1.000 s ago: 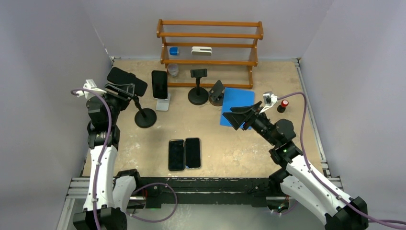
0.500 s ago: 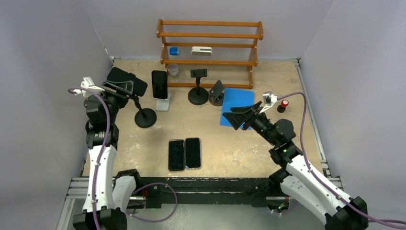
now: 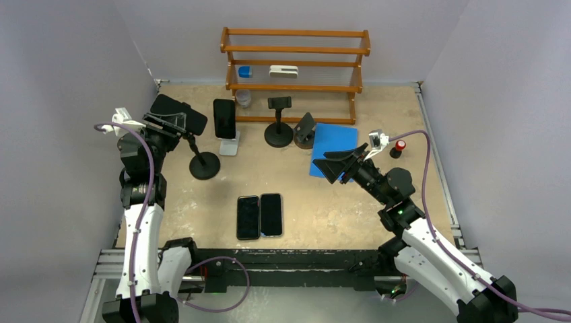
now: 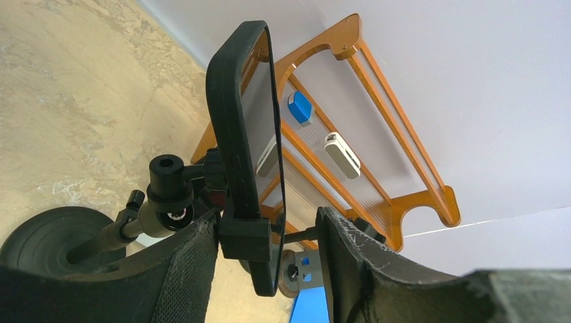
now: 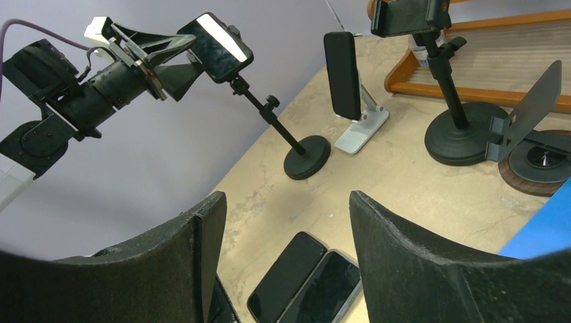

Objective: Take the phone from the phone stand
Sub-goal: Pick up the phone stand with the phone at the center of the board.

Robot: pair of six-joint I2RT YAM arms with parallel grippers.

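Note:
A black phone (image 3: 178,113) sits clamped on a tall black phone stand (image 3: 205,165) at the left of the table. My left gripper (image 3: 168,122) straddles the phone's near end and stands open. In the left wrist view the phone (image 4: 246,134) is edge-on between the fingers. The left finger (image 4: 195,259) lies against the stand's clamp behind the phone. The right finger (image 4: 343,252) stays clear of the screen. My right gripper (image 3: 334,165) hovers open and empty over the blue mat's edge. From the right wrist view the phone (image 5: 217,46) and its stand (image 5: 306,161) show ahead.
Another phone (image 3: 225,118) leans on a white stand (image 3: 229,145). An empty black stand (image 3: 279,128) and a tilted holder (image 3: 304,131) are behind centre. Two phones (image 3: 259,215) lie flat near the front. A blue mat (image 3: 333,145), a red-topped object (image 3: 400,145) and a wooden rack (image 3: 295,60) are further back.
My left arm has barely moved around the phone, which stays in its stand. The right arm has not moved.

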